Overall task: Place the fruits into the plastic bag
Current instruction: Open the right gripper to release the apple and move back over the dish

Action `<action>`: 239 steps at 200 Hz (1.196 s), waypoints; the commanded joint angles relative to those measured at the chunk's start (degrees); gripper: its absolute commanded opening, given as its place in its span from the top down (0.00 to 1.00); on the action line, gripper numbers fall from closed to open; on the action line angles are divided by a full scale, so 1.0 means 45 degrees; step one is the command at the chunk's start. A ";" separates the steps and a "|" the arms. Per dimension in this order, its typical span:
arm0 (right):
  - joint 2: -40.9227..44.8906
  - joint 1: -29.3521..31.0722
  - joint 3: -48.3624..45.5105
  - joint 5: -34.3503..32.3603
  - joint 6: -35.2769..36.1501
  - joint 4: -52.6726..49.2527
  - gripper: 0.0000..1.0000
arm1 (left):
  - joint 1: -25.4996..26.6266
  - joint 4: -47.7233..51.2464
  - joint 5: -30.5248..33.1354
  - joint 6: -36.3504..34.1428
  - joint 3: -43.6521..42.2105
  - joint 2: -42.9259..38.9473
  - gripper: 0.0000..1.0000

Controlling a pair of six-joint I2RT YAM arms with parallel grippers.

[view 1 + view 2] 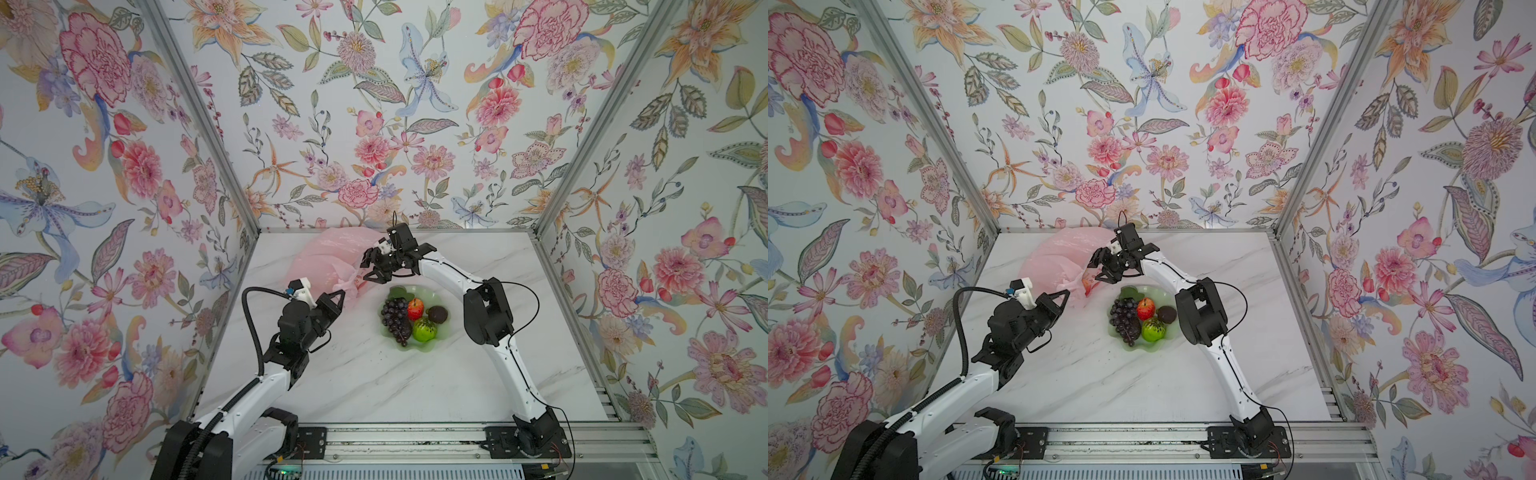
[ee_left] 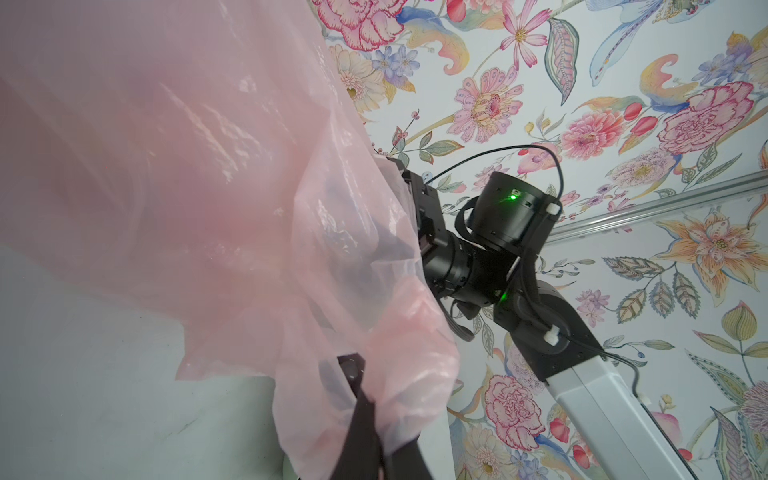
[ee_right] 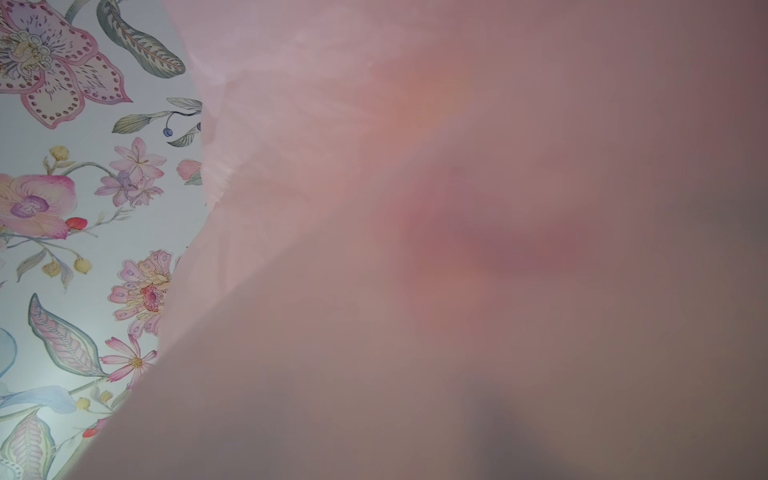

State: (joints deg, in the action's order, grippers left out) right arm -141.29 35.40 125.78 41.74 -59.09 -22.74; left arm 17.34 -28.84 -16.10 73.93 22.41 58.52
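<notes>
Four glossy toy fruits are seen in both top views, gathered in a pale green scalloped dish (image 1: 415, 347) near the middle of the white marbled table (image 1: 374, 386). A dark purple grape bunch (image 1: 395, 318) is laid on the dish's left side, a red apple (image 1: 414, 308) is set just beside it, a dark brown round fruit (image 1: 437, 314) is placed to the right, and a green fruit (image 1: 424, 329) is at the front. The plastic bag (image 1: 328, 255), thin, crinkled and translucent pale pink, is spread behind and to the left of the dish; the back edge of the table is reached by it, and its nearer edge is just beside the dish rim. A reddish-orange patch (image 1: 1088, 285) is seen through the film near that edge; whether it is a fruit or print cannot be told. The left tool (image 1: 340, 295) is clamped fully together on a gathered fold of the bag's near edge, shown in the left wrist view as pink film bunched around the black fingers (image 2: 361, 415). The right tool (image 1: 369, 267) is positioned at the bag's edge just behind the dish, with its jaws standing apart and nothing seen between them. The right wrist view is almost wholly covered by the plastic bag (image 3: 457, 249), close and blurred. The table is enclosed on three sides by floral wallpaper (image 1: 374, 124).
</notes>
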 commanded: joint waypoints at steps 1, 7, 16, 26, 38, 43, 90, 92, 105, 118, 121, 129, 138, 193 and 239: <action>0.1505 -0.0130 -0.0437 -0.0661 0.1456 -0.1895 0.34 | -0.0121 -0.0594 0.0003 0.0293 -0.0276 0.0014 1.00; 0.1746 -0.0151 -0.0584 -0.0804 0.1748 -0.2193 0.34 | -0.0128 -0.0662 0.0013 0.0328 -0.0310 0.0066 1.00; 0.2147 -0.0185 -0.0828 -0.1077 0.2199 -0.2679 0.34 | -0.0119 -0.0792 0.0032 0.0346 -0.0336 0.0134 1.00; 0.2628 -0.0228 -0.1149 -0.1352 0.2733 -0.3211 0.34 | -0.0152 -0.0961 0.0042 0.0348 -0.0366 0.0275 1.00; 0.3210 -0.0296 -0.1564 -0.1703 0.3310 -0.3797 0.34 | -0.0167 -0.1238 0.0042 0.0456 -0.0337 0.0478 1.00; 0.3461 -0.0324 -0.1767 -0.1817 0.3526 -0.4046 0.34 | -0.0171 -0.1349 0.0042 0.0517 -0.0335 0.0559 1.00; 0.6277 -0.0875 -0.4688 -0.3334 0.5230 -0.5270 0.34 | -0.0164 -0.1364 -0.0113 0.0358 -0.0004 0.0943 1.00; 0.6397 -0.0913 -0.4815 -0.3429 0.5311 -0.5320 0.34 | -0.0168 -0.1364 -0.0114 0.0351 -0.0001 0.0946 1.00; 0.7133 -0.1185 -0.5706 -0.3860 0.5761 -0.5681 0.33 | -0.0157 -0.1310 -0.0096 0.0331 0.0052 0.0922 1.00; 0.7818 -0.1514 -0.6560 -0.4248 0.6149 -0.5944 0.33 | -0.0173 -0.1149 -0.0095 0.0225 0.0141 0.0931 1.00; 0.7919 -0.1584 -0.6749 -0.4335 0.6238 -0.5999 0.33 | -0.0181 -0.1118 -0.0109 0.0189 0.0178 0.0927 1.00; 0.8309 -0.1754 -0.7215 -0.4592 0.6456 -0.6128 0.33 | -0.0179 -0.0983 -0.0131 0.0084 0.0277 0.0948 1.00; 0.8599 -0.1949 -0.7654 -0.4850 0.6734 -0.6321 0.33 | -0.0199 -0.0883 -0.0149 0.0019 0.0368 0.0990 1.00; 0.9775 -0.2759 -0.9720 -0.5278 0.7425 -0.6734 0.32 | -0.0206 -0.0838 -0.0544 -0.0101 0.0665 0.1447 1.00; 0.9482 -0.2733 -1.0079 -0.5136 0.7846 -0.6907 0.30 | -0.0213 -0.0907 -0.0602 -0.0062 0.0581 0.1505 1.00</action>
State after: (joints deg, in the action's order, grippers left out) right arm -98.78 23.05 80.99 19.03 -26.09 -52.05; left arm 16.97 -33.08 -17.80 74.78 24.08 64.84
